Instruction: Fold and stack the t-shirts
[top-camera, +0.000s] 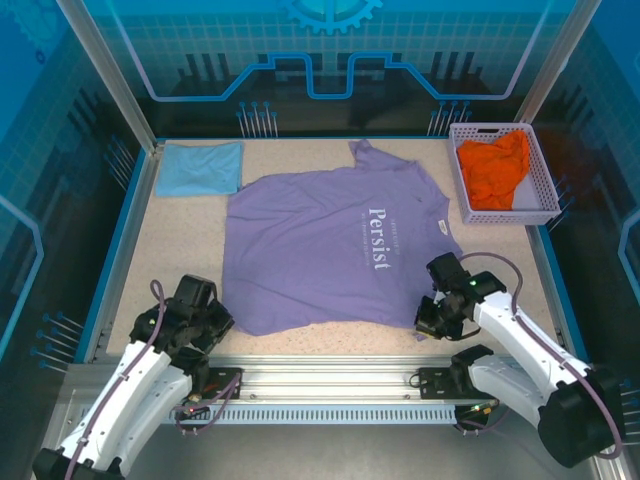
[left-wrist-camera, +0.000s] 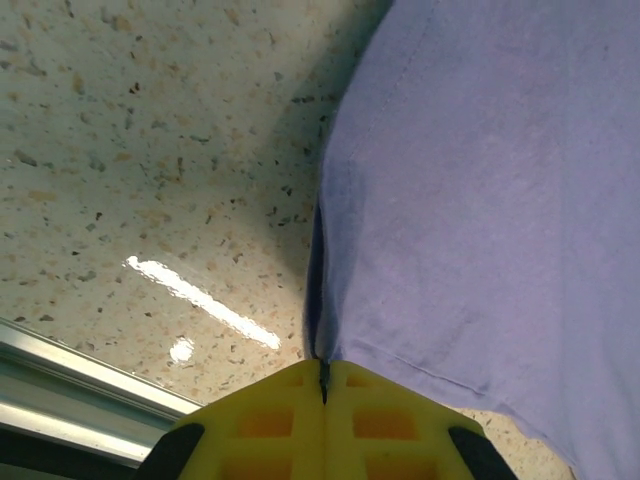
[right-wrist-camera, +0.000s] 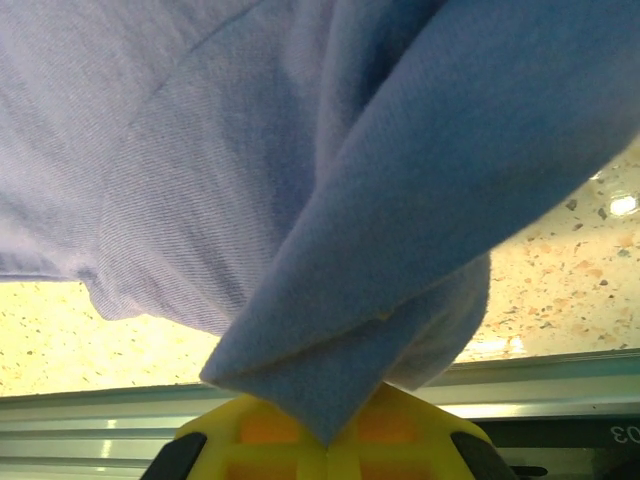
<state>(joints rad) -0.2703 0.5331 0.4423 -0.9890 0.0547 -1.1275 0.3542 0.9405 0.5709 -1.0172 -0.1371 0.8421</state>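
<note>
1. We see both arms low at the near edge of the table (top-camera: 170, 250), one at each near corner of the lavender "Persist" t-shirt (top-camera: 320, 250). It lies spread mid-table, lettering up.
2. Left gripper (top-camera: 213, 322): jaws pressed together. In the wrist view the shirt's edge runs straight into the seam between the yellow fingers (left-wrist-camera: 270, 420), so the pinch looks thin, right at the corner.
3. Right gripper (top-camera: 432, 314): closed on a thin pinch of the same shirt, w/ cloth draped over the fingertips & lifted off the speckled top.
4. Elsewhere, the light blue t-shirt (top-camera: 201, 168) sits folded flat at the far-left corner. The orange t-shirt (top-camera: 495, 168) lies crumpled in the lattice basket (top-camera: 545, 205) at far right, not yet folded.
5. Risk A: in our view the left hold is a weak one. With so little fabric between the jaws, a quick lift or pull could tug the corner out & the fold would collapse.
6. Risk B: the right grip has a thin pinch, w/ more cloth bunched around it. Carrying it over could drag extra cloth & leave a lumpy, skewed fold.
7. Risk C: uneven height or speed btwn the two arms would twist the near edge, so the far edge wouldn't line up.
8. Risk D: a wide sweep toward the far right could brush the basket.
</note>
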